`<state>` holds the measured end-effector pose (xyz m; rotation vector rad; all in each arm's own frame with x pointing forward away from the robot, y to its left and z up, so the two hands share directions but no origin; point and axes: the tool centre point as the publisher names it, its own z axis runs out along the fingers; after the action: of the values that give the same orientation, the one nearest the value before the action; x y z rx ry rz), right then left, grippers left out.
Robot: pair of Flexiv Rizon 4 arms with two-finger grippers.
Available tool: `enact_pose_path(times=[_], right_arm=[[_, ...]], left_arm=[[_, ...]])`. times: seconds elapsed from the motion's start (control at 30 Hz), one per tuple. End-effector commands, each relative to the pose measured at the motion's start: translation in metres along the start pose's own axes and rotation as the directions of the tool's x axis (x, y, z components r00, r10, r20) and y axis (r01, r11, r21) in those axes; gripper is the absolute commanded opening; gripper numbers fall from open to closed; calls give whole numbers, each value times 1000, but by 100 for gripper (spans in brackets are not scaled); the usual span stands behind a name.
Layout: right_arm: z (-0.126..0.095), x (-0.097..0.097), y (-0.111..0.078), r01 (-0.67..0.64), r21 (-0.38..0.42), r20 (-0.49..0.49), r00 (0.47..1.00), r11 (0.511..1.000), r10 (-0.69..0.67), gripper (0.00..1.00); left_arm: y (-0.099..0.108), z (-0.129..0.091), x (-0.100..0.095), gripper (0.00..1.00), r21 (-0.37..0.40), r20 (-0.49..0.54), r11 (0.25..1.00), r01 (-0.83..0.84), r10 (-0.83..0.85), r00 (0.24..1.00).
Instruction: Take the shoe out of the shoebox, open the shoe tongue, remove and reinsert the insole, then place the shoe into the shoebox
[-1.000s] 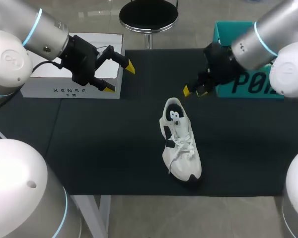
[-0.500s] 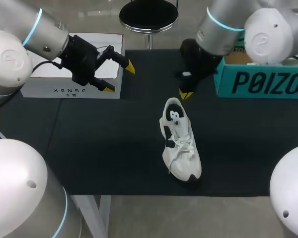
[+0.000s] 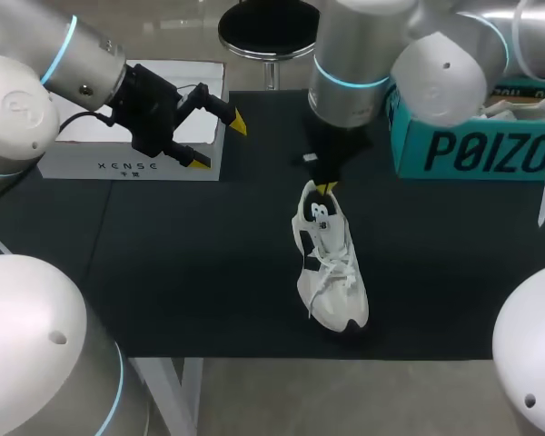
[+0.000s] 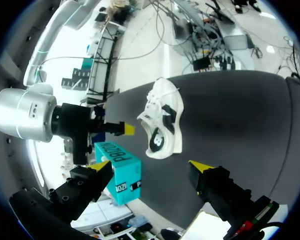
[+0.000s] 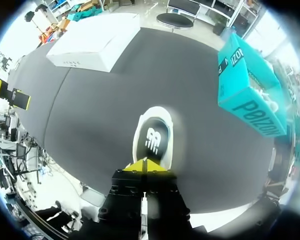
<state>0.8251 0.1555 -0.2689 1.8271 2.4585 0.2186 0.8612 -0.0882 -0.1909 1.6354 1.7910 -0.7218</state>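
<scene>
The right gripper (image 3: 325, 188) has its yellow tips pressed together with nothing visible between them. It hangs right at the heel end of the shoe (image 3: 331, 263); in the right wrist view the closed tips (image 5: 146, 165) sit at the rim of the heel opening, though I cannot tell whether they touch it. The left wrist view shows the same tips (image 4: 122, 129) just beside the heel.

The left gripper (image 3: 218, 142) is wide open and holds nothing; its fingers are spread above the corner of the white box (image 3: 136, 154) that faces the middle of the table. From its own camera the shoe (image 4: 162, 120) lies well ahead of the open fingers (image 4: 200, 166).

The shoe is white with dark side panels. It stands on its sole on the black table (image 3: 209, 272), out of the box, with its toe toward the near edge. The dark insole shows inside the heel (image 5: 152, 137).

The teal shoebox (image 3: 472, 150) stands open at the far right – well apart from the shoe.
</scene>
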Motion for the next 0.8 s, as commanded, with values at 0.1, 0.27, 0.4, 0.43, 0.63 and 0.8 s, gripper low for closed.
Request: enact_pose_path(times=[0.1,0.27,0.4,0.43,0.63,0.8], right_arm=[[21,1,2,-3,3,-31,1000,1000,3,0],[38,9,9,8,13,-57,998,1000,-7,0],[51,15,13,15,21,-71,997,1000,-13,0],[54,16,14,15,24,-75,997,1000,-13,0],[73,11,12,10,39,-91,996,999,-7,0],[83,3,8,5,53,-83,997,999,0,0]], left_arm=[[0,0,0,100,-1,-2,1000,-1,1,1000],[0,0,0,100,-1,-2,1000,-1,1,1000],[0,0,0,100,-1,-2,1000,-1,1,1000],[0,0,0,100,-1,-2,1000,-1,1,1000],[0,0,0,100,-1,-2,1000,-1,1,1000],[0,0,0,100,-1,-2,1000,-1,1,1000]])
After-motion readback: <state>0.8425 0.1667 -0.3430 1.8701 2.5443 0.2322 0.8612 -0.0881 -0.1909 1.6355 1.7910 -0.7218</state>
